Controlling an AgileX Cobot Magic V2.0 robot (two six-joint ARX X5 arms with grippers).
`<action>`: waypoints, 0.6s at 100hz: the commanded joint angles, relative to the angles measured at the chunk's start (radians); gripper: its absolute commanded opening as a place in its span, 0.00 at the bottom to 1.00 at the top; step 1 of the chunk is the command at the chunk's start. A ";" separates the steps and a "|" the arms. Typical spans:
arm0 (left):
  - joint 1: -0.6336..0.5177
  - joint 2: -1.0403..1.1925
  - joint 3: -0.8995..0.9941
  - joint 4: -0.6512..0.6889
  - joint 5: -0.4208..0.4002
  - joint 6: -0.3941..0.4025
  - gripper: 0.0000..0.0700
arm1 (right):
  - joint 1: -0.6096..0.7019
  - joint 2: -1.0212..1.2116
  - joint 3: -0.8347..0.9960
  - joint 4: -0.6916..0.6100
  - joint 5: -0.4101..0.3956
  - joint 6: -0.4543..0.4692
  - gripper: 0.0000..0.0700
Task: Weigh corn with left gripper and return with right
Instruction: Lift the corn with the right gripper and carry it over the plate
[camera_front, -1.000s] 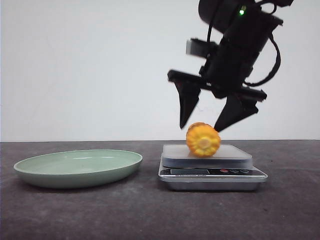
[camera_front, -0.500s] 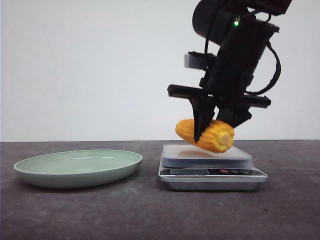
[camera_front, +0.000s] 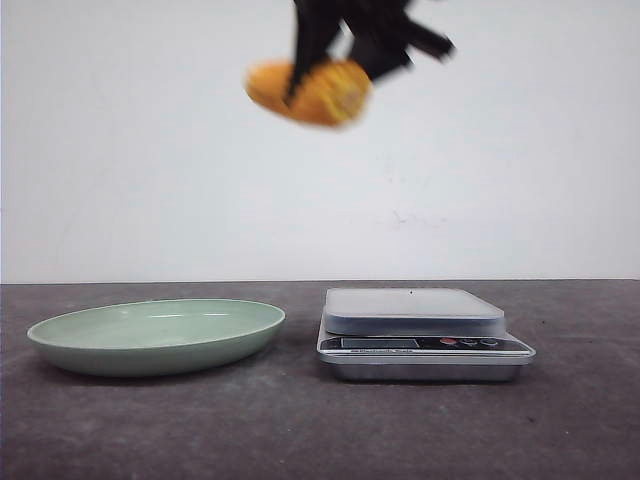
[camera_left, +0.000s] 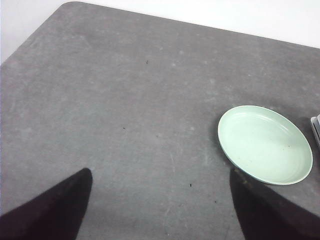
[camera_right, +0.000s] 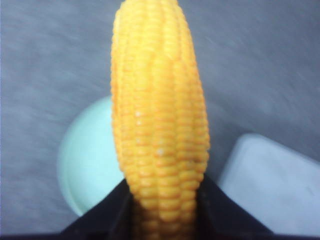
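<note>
Corn clamped in right gripper, held high in air, blurred, above gap between green plate and scale. Cob gripped near one end between black fingers in right wrist view. Scale platform bare. Left gripper spread wide, nothing held, above grey table beside plate.

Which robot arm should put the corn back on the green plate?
The right one. The right gripper already holds the corn high above the table, between plate and scale. The left gripper is open and empty.
</note>
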 joint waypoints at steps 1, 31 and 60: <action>-0.003 -0.002 0.012 -0.035 0.001 0.010 0.73 | 0.033 0.037 0.078 0.025 0.004 -0.013 0.00; -0.003 -0.002 0.012 -0.035 0.001 0.010 0.73 | 0.058 0.254 0.349 -0.042 0.003 0.024 0.00; -0.003 -0.002 0.012 -0.035 0.001 0.010 0.73 | 0.058 0.469 0.407 -0.097 0.002 0.082 0.00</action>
